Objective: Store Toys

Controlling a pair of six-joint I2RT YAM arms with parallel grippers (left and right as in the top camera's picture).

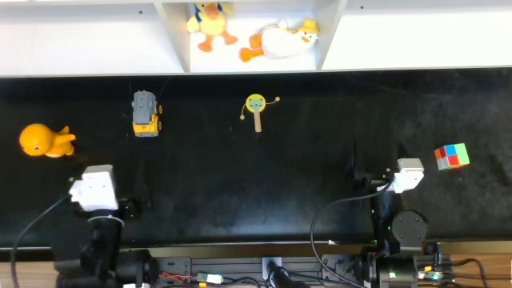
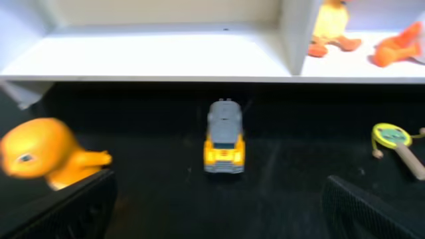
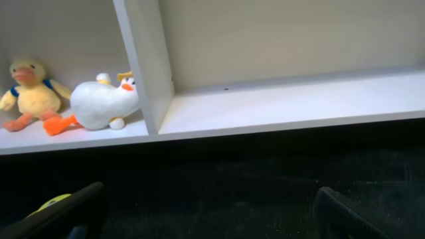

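From the left gripper (image 2: 219, 222), a grey-and-yellow toy truck (image 2: 224, 138) blocks 12 o'clock, orange duck toy (image 2: 46, 153) at 10, green rattle with a wooden handle (image 2: 393, 138) at 2; bare black mat (image 2: 159, 192) lanes between them.

surface: black tabletop (image 1: 256, 184); cables (image 1: 329, 210): looped along its near edge; wooden strip (image 1: 480, 264): near-right corner

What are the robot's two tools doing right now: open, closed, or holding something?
Left tool: open, holding nothing.
Right tool: open, holding nothing.
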